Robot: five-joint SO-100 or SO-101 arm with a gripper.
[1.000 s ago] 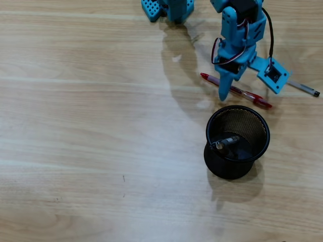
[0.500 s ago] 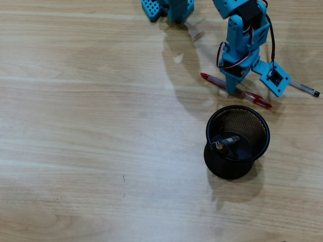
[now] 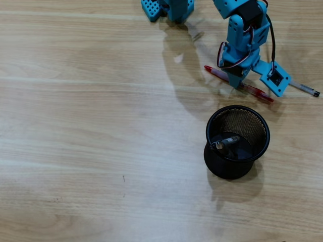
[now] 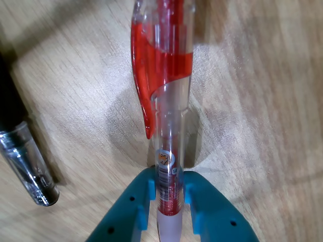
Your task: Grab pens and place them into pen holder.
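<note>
My blue gripper [image 3: 236,83] is shut on the red pen [image 3: 258,93], which runs slanted just beyond the pen holder [image 3: 208,132], a black mesh cup. In the wrist view the gripper [image 4: 167,185] pinches the clear barrel of the red pen [image 4: 164,65] between both fingers, with the red clip pointing away. A grey-and-clear pen [image 3: 227,141] lies inside the holder. Another clear pen with a black tip [image 3: 304,88] rests on the table to the right of the gripper in the overhead view, partly hidden by the wrist camera mount; in the wrist view this pen [image 4: 28,161] shows at the left.
The arm's blue base [image 3: 169,7] stands at the top edge of the overhead view. The wooden table [image 3: 91,141] stretches bare to the left and front of the holder.
The gripper came down over the red pen and shut on it. The pen has since shifted slightly toward the top of the overhead view.
</note>
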